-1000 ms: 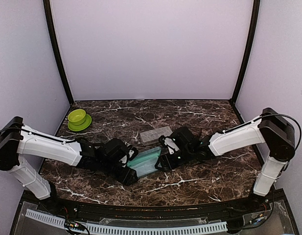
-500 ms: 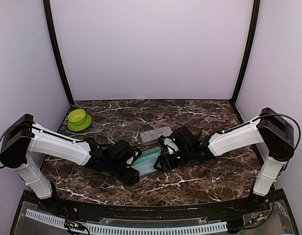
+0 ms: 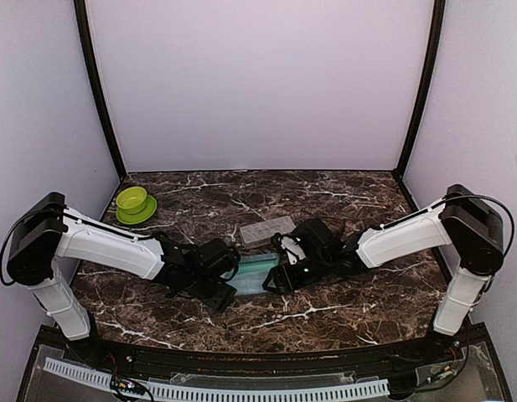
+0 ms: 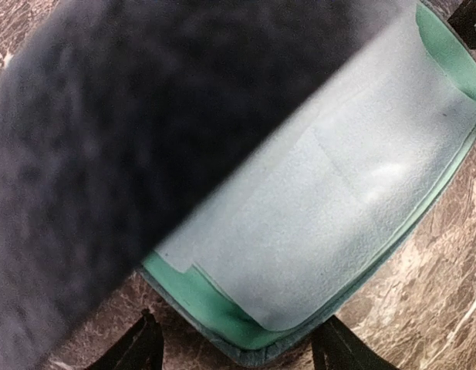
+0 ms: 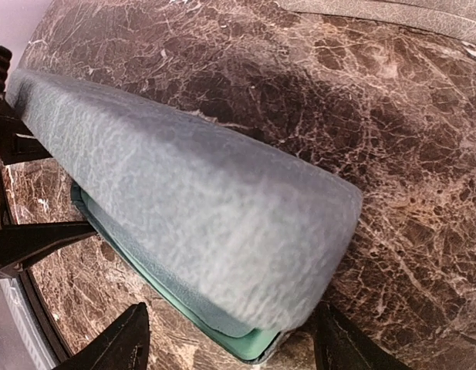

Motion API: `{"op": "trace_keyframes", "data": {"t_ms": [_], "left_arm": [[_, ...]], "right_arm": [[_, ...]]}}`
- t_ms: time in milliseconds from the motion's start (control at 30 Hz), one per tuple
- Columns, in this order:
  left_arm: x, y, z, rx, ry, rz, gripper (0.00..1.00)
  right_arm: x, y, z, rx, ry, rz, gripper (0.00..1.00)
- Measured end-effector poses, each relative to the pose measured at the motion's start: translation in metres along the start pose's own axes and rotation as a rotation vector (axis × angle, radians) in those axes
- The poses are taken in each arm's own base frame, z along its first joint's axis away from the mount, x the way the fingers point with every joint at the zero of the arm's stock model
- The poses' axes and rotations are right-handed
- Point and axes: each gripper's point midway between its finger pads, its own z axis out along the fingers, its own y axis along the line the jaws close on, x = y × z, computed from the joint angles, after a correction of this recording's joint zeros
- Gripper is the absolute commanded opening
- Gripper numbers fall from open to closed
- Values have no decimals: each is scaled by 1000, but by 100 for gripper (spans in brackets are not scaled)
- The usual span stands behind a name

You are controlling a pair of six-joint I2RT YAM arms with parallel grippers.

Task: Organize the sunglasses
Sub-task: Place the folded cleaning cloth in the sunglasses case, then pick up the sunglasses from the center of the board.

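Note:
No sunglasses show in any view. A blue-grey case (image 3: 255,273) with green lining lies at the table's middle, between both grippers. In the left wrist view a light blue cloth (image 4: 338,193) lies inside the green-lined case (image 4: 222,320), and a dark blur covers the upper left. My left gripper (image 4: 239,356) is open, its fingertips either side of the case's end; it also shows in the top view (image 3: 224,285). In the right wrist view the case's lid (image 5: 199,208) hangs low over the green base. My right gripper (image 5: 231,351) is open and straddles that end; it also shows in the top view (image 3: 281,276).
A flat grey case (image 3: 266,229) lies just behind the blue-grey one. A green bowl (image 3: 134,203) stands at the far left of the marble table (image 3: 350,314). Purple walls close in the back and both sides.
My left gripper has moved closer to the case. The case's lid has come down, so less of the green lining shows from above. The right arm has hardly moved.

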Motion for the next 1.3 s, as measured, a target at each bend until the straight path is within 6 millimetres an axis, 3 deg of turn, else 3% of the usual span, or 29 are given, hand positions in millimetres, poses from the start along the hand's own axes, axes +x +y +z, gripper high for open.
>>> {"op": "trace_keyframes", "data": {"t_ms": [267,433,633,833,967,1167,1300], "left_arm": [[0,3,0,-19,8,21,69],[6,5,-16,14,2,33,70],[-10,0,-48,89,-83,40,70],[-15,-1,-57,124,-102,43,70],[-16,-1,-58,134,-106,43,70],[-19,0,-59,135,-111,43,70],[-21,0,-59,140,-116,43,70]], "right_arm": [[5,-6,-5,35,10,1,74],[7,-20,-36,125,3,-5,73],[-25,-53,-91,254,-96,10,71],[-65,-99,-118,378,-122,32,68],[-101,-123,-115,427,-110,12,64],[-127,-147,-99,479,-44,-27,60],[-143,-174,-99,533,-26,-23,60]]}}
